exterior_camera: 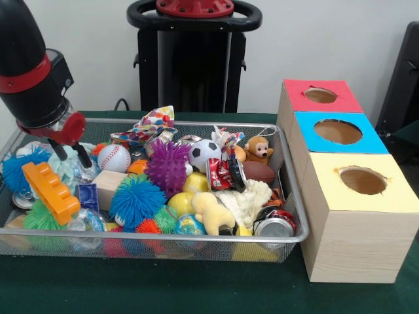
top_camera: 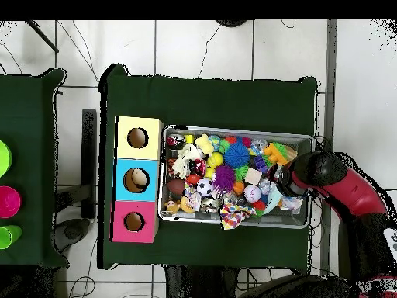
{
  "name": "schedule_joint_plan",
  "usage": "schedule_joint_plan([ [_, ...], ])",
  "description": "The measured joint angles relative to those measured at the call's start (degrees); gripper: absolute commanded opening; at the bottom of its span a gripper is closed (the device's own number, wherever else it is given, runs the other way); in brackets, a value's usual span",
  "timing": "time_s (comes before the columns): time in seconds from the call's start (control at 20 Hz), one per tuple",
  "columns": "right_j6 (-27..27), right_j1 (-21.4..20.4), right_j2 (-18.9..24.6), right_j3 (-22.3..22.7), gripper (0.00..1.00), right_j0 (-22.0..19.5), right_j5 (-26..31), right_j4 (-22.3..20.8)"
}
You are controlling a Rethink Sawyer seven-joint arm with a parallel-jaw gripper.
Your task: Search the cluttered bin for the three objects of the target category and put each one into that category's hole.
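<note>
- Hanging over one end of the bin (exterior_camera: 288,190), the tool (exterior_camera: 72,154) shows two dark fingers (exterior_camera: 84,156) spread apart, grasping nothing.
- Beside it: orange brick (exterior_camera: 51,191).

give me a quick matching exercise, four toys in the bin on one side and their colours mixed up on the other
Things in the bin:
1. spiky ball at the middle
2. toy brick with studs
3. baseball
4. stuffed monkey

Colours:
A. brown
B. orange
C. purple
D. white with red stitching

Pairs: 1-C, 2-B, 3-D, 4-A
</note>
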Motion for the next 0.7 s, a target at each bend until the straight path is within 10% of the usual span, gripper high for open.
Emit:
schedule_joint_plan([
  [0.7, 0.00, -0.03, 1.51, 3.11, 1.00, -1.73, -3.95, 0.71],
])
